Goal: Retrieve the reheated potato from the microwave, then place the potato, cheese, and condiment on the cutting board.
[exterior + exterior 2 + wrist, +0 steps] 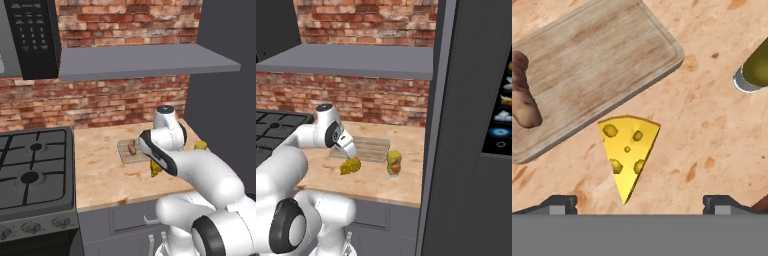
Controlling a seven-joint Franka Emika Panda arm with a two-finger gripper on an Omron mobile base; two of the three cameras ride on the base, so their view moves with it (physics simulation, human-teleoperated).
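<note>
The yellow cheese (628, 150) wedge lies on the wooden counter just off the cutting board (597, 65). My gripper (640, 205) hangs right above the wedge, open, its fingertips (559, 204) spread wide to either side and holding nothing. The brown potato (523, 95) rests on the far end of the board. Beside the cheese the yellow condiment (394, 163) bottle stands upright on the counter. In the left base view my arm covers part of the cheese (155, 170) and the board (125, 155). The microwave (30, 35) hangs at the upper left, showing its keypad.
A gas hob (30, 175) adjoins the counter (100, 175) on the left. A grey shelf (145, 60) juts out from the brick wall above the counter. A tall dark cabinet (466, 125) closes off the counter's right end.
</note>
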